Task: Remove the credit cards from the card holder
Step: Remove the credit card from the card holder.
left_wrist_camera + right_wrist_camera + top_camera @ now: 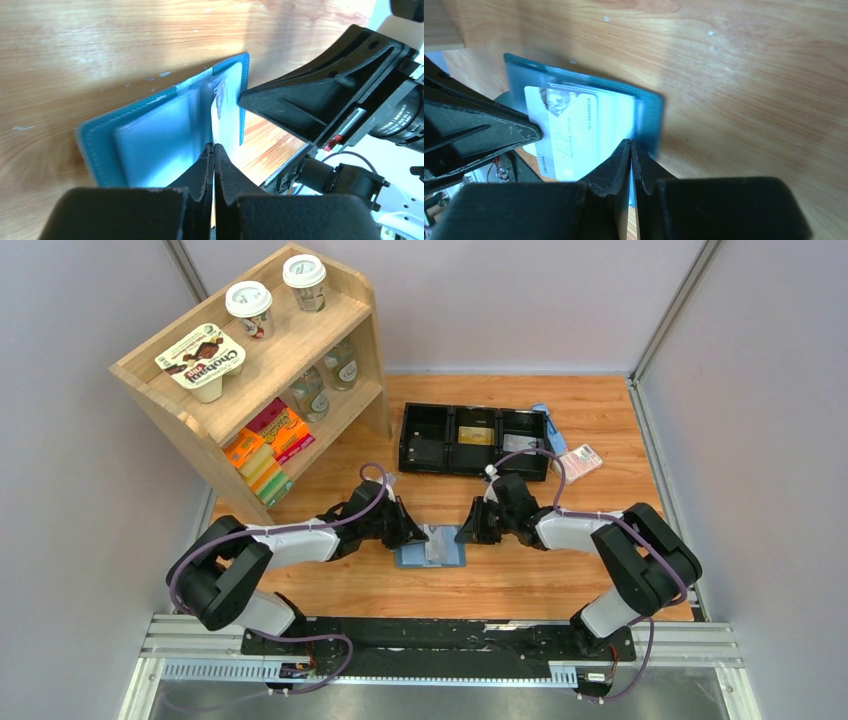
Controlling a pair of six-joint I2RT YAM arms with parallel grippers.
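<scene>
The teal-blue card holder [410, 558] lies open on the wooden table between my two grippers. A whitish credit card [574, 130] with a small picture and printed letters sticks partly out of its right half. My left gripper [214, 147] is shut on that card's edge [227, 105]; its fingers [499, 127] show at the card's left side in the right wrist view. My right gripper [630, 142] is shut on the holder's right flap [651, 112]. Its finger [300, 100] meets the holder [150, 135] at the right edge. No black card shows.
A long black three-compartment tray [475, 468] stands behind the holder with a gold card [474, 436] and a whitish card [520, 443] in it. A pink-white packet [580, 460] lies to its right. A wooden shelf [260, 370] with cups and boxes stands at the back left.
</scene>
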